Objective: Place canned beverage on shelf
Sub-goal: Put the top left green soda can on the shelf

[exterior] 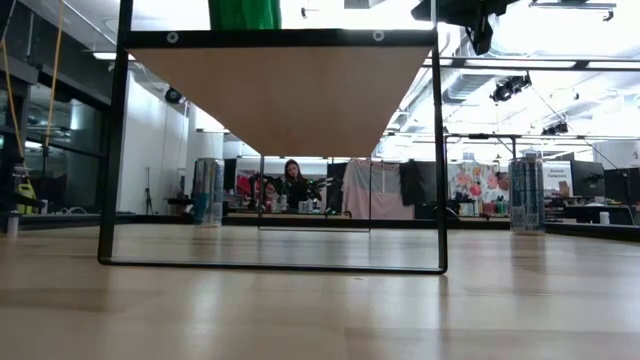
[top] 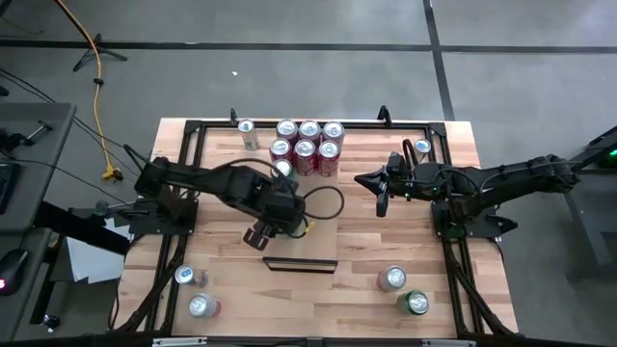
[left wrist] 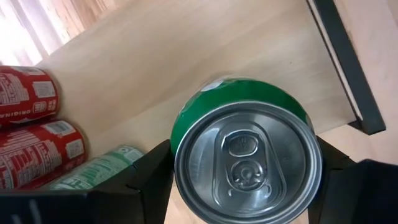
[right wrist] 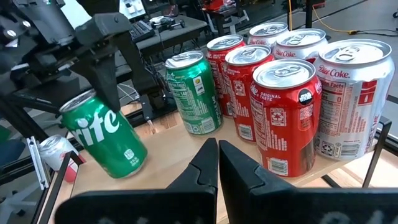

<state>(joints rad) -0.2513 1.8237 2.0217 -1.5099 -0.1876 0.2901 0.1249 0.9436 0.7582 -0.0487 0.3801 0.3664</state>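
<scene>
The shelf [top: 301,246] is a pale board raised on a black frame, with a dark lip [left wrist: 348,68] at its near end. At its far end stand several red cans [right wrist: 280,106], three silver cans [right wrist: 348,93] and a green can [right wrist: 191,93]. My left gripper [top: 262,234] hangs over the board's near half, shut on a green canned beverage [left wrist: 245,155]. My right gripper [right wrist: 217,163] waits shut, held level to the right of the shelf [top: 379,193]. My left gripper pinches the green can's side wall [left wrist: 186,134] between its two fingers [left wrist: 152,180], one on each side just below the top rim. The fingers come from above, slanting down. The can [right wrist: 102,137] hangs tilted, its bottom close over the board; whether it touches I cannot tell.
Loose cans stand on the tabletop: two at the near left [top: 196,292], two at the near right [top: 403,291], one at each far corner of the frame [top: 246,130] [top: 421,147]. Bare board lies between the held can and the row of cans.
</scene>
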